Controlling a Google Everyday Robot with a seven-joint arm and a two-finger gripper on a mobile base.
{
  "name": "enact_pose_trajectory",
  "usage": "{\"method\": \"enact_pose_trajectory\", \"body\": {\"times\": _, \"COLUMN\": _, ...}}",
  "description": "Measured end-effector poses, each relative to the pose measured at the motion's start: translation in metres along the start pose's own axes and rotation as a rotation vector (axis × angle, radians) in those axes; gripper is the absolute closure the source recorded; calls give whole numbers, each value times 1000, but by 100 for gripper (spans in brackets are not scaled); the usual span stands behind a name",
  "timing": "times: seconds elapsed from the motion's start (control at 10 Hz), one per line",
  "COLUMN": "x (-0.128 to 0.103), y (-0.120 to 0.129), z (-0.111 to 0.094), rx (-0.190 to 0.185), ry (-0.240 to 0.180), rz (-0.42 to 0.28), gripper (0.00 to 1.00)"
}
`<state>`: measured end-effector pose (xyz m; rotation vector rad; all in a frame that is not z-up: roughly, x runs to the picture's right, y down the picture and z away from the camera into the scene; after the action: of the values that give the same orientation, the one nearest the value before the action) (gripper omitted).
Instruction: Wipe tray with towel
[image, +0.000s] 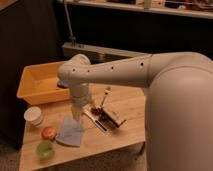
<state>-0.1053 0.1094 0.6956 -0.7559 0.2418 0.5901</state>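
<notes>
One risk stands out: the gripper (76, 114), jaws spread wide and holding nothing, is seen over the towel (70, 133) at lower left, apart from the tray (32, 96) at upper left, and could pinch only a corner, letting the floppy cloth slip.

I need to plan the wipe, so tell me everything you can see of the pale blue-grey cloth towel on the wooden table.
The pale blue-grey cloth towel is soft, roughly square and slightly rumpled, lying flat on the light wooden table outside the orange-yellow plastic tray. The robot's gripper is seen over it; whether they touch cannot be told. A small orange-red round thing lies close beside it.
</notes>
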Motion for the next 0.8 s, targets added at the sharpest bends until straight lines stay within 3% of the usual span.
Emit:
{"method": "enact_pose_trajectory", "body": {"times": 0.3, "x": 5, "y": -2, "z": 0, "rx": -9, "ry": -29, "rz": -270, "gripper": 35}}
{"method": "enact_pose_trajectory", "body": {"times": 0.5, "x": 6, "y": -3, "z": 0, "rx": -11, "ry": -38, "rz": -345, "gripper": 35}}
{"method": "enact_pose_trajectory", "body": {"times": 0.8, "x": 5, "y": -2, "z": 0, "rx": -10, "ry": -41, "rz": -364, "gripper": 35}}
